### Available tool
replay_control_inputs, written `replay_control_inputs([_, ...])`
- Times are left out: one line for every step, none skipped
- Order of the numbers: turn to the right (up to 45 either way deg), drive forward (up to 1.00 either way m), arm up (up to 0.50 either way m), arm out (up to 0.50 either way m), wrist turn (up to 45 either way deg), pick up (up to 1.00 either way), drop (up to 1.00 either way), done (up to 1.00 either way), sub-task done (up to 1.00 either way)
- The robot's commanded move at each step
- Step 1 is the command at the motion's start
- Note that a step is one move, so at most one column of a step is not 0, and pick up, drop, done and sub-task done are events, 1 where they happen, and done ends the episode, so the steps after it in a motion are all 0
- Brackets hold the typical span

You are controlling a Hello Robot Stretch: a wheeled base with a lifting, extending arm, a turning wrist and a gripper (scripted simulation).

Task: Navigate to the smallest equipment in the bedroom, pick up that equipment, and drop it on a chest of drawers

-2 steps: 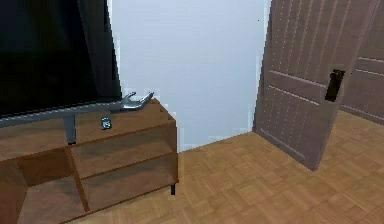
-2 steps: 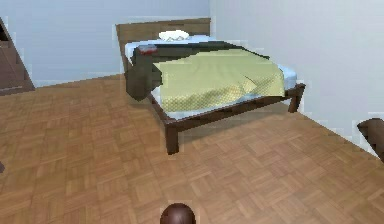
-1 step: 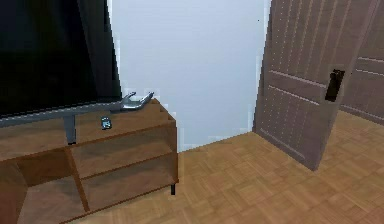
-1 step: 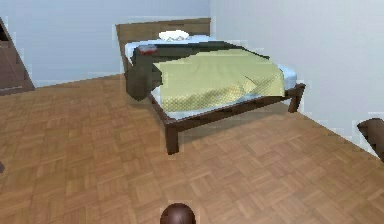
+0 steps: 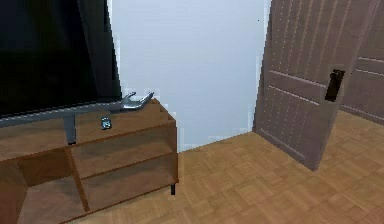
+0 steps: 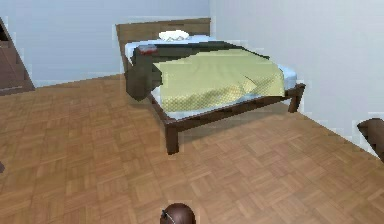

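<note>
One television (image 5: 50, 50) on one wooden stand (image 5: 150, 122), one door (image 5: 300, 80), one bed (image 6: 135, 33); fingers' state cannot be told.

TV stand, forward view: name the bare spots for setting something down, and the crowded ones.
Bare: the TV stand top's right end, between the small object and the corner; both open shelves below. Crowded: the strip under the television, around its grey legs.

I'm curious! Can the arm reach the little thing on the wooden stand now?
Probably not: the little thing sits on the stand ahead, while the arm's side faces floor and a bed.
</note>
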Motion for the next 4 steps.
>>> replay_control_inputs([0.0, 0.0, 0.0, 0.0, 27.0, 0.0, 0.0, 0.0, 0.0])
replay_control_inputs([0.0, 0.0, -0.3, 0.0, 0.0, 0.0, 0.0, 0.0, 0.0])
replay_control_inputs([0.0, 0.0, 0.0, 0.0, 0.0, 1.0, 0.0, 0.0, 0.0])
replay_control_inputs([0.0, 0.0, 0.1, 0.0, 0.0, 0.0, 0.0, 0.0, 0.0])
